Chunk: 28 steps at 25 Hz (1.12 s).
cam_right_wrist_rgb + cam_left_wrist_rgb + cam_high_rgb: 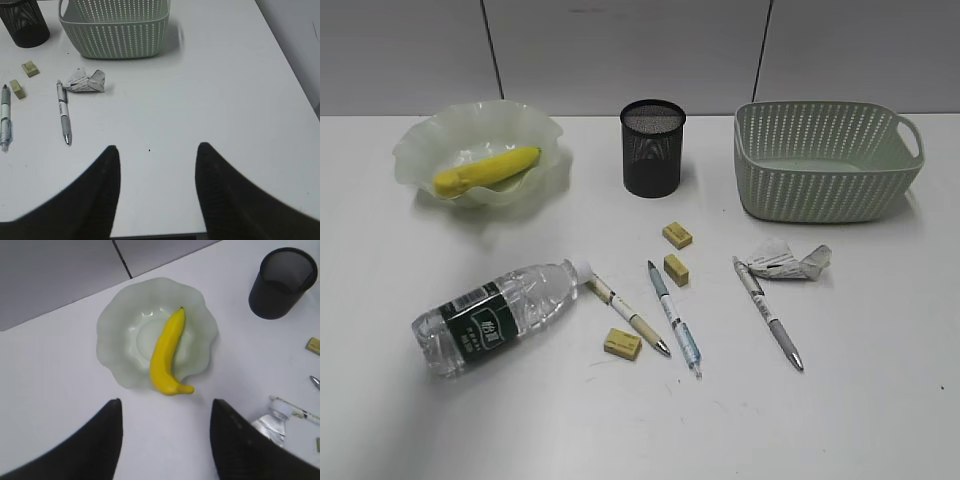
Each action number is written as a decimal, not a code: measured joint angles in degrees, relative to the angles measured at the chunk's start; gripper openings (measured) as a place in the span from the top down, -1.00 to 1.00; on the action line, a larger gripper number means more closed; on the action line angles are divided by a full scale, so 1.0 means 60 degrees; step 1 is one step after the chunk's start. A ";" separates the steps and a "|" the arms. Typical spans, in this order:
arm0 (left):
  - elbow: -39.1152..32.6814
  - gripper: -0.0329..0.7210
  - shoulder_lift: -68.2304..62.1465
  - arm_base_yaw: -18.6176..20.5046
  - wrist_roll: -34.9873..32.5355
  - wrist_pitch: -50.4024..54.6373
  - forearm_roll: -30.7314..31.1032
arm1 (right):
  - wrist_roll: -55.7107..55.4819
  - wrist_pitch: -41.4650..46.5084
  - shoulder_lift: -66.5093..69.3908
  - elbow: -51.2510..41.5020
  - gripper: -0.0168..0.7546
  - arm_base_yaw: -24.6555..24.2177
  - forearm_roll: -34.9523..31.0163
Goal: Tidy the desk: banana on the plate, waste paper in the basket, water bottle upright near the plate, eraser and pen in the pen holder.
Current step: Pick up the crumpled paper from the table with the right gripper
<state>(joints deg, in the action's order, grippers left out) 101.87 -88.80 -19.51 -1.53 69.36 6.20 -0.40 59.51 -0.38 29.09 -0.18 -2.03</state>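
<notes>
Banana: lies in the plate, long axis slanting, one end over the rim.
Water bottle: lies flat on the desk, cap toward the pens.
Waste paper: on the desk before the basket.
Pen holder: upright between plate and basket.
Left gripper: jaws wide, holding nothing, above the desk near the plate.
Right gripper: jaws wide, holding nothing.
Hidden: both grippers are out of the exterior view; the bottle is cut off in the left wrist view.

One banana, one plate, one pen holder, one basket, one water bottle, one waste paper, three pens, three erasers.
</notes>
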 joint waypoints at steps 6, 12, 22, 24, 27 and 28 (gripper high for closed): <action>-0.2313 -0.14 0.2497 0.0000 0.0337 0.0038 -0.0108 | 0.0000 0.0000 0.0000 0.0000 -0.06 0.0000 0.0000; -0.5470 -0.04 0.5434 0.0000 0.0345 0.0083 -0.0419 | 0.0000 0.0000 0.0000 0.0000 -0.06 0.0000 0.0000; -0.9579 -0.02 1.0631 0.0000 0.0345 0.0018 -0.0440 | -0.0010 0.0000 0.0000 0.0000 -0.06 0.0000 0.0000; -1.0240 -0.02 1.1642 0.0000 0.0345 -0.0166 -0.0440 | -0.0010 0.0000 0.0000 0.0000 -0.06 0.0000 0.0000; -1.1030 -0.02 1.2966 0.0000 0.0345 -0.0586 -0.0440 | -0.0010 0.0000 0.0000 0.0000 -0.06 0.0000 0.0000; -1.1188 -0.02 1.3407 0.0000 0.0345 -0.0751 -0.0440 | -0.0010 0.0000 0.0000 0.0000 -0.06 0.0000 0.0000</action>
<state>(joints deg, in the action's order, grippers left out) 34.74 -8.36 -19.51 0.54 64.85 3.56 -0.46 59.51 -0.38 29.09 -0.18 -2.03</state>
